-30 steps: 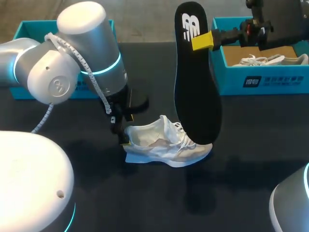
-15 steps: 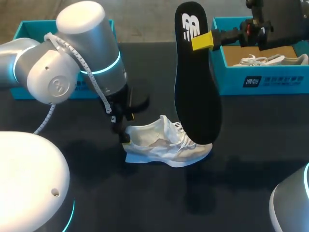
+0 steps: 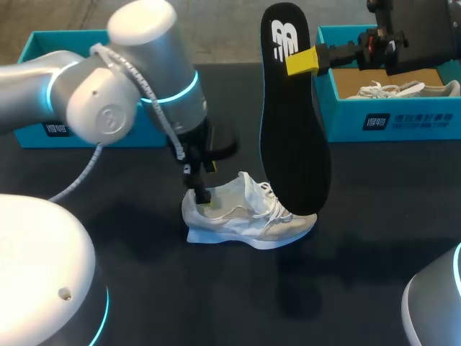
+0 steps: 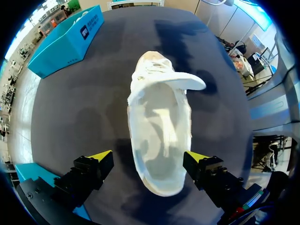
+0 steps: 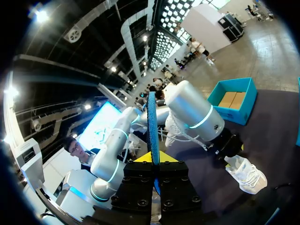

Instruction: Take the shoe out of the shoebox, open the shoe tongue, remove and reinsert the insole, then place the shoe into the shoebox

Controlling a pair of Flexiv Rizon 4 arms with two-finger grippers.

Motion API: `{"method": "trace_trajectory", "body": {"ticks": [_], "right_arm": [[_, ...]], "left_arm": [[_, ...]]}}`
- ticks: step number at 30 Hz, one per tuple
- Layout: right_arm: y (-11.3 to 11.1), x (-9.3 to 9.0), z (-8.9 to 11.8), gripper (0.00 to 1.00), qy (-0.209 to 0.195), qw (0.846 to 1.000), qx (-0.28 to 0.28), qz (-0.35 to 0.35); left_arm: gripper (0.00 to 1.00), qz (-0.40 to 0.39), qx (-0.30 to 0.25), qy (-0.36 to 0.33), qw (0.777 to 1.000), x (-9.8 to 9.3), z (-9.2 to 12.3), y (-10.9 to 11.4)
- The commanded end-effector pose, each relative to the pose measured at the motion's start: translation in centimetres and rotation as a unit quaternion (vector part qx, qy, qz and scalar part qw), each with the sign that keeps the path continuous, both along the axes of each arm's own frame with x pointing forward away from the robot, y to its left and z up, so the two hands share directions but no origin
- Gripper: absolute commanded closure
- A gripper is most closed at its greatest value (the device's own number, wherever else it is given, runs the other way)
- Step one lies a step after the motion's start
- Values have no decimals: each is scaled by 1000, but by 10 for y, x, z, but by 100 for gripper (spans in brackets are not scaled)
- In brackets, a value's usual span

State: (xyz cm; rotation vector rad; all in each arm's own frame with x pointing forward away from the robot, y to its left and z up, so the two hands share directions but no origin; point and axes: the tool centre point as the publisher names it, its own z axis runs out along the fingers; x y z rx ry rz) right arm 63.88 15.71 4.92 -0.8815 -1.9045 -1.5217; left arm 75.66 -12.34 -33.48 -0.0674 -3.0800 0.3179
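In the far-right shoebox lies a second shoe; mid-tabletop, left gripper gapes over the shoe, right gripper clamps the insole.

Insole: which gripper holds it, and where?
The right gripper is shut on the insole, pinching its edge near the upper end. The left gripper is open astride the shoe heel, holding nothing.

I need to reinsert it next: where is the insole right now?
Head view, right of centre: the black insole hangs upright in the right gripper, over the toe of the white shoe.
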Motion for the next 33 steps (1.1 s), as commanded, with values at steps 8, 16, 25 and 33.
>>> {"method": "trace_trajectory", "body": {"ticks": [8, 16, 25, 33], "right_arm": [[3, 3, 1, 100, 1, 1000, -2, 1], [3, 3, 1, 100, 1, 1000, -2, 1], [3, 3, 1, 100, 1, 1000, -2, 1], [3, 3, 1, 100, 1, 1000, -2, 1]], "left_arm": [[0, -9, -9, 30, 999, 26, -34, -34], [0, -20, -10, 37, 999, 28, -45, -51], [8, -24, -9, 44, 999, 26, -53, -59], [62, -23, -10, 51, 998, 24, -58, -62]]}}
